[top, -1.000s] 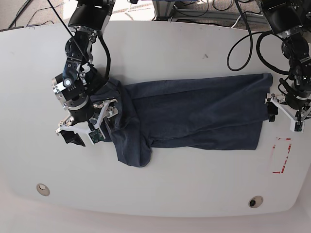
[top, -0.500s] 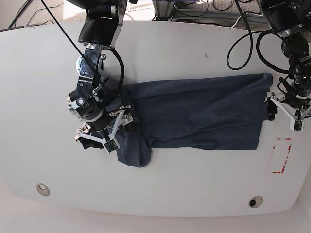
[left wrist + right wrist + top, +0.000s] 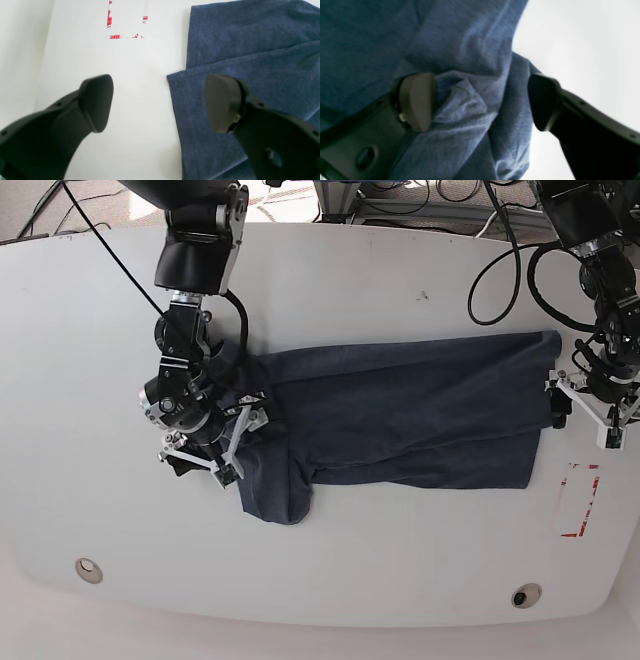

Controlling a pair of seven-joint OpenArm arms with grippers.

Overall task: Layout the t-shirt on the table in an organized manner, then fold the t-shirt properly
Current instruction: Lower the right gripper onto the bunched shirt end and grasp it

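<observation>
Base view shows the t-shirt (image 3: 400,415) lying across the middle of the table (image 3: 400,290), a long dark navy band that is smooth toward the red rectangle outline (image 3: 578,500) and bunched into a hanging lump at the opposite end.

The step in hand appears to be the laying out: the cloth is not yet flat, so folding has not begun.

The right gripper (image 3: 215,442) hovers over the bunched end with its jaws spread wide; in the right wrist view one finger (image 3: 416,100) sits over crumpled cloth and the other over bare table, with nothing pinched.

The left gripper (image 3: 585,408) sits at the shirt's straight end, jaws also spread and empty; in the left wrist view 1 finger (image 3: 220,102) is above the cloth corner and the other above white tabletop.

The next move likely calls for each gripper to close on its end and draw the bunched part out flat.

Bare tabletop lies open on every side of the shirt. The table's edge is near the left gripper, so there is less room to pull that way.
</observation>
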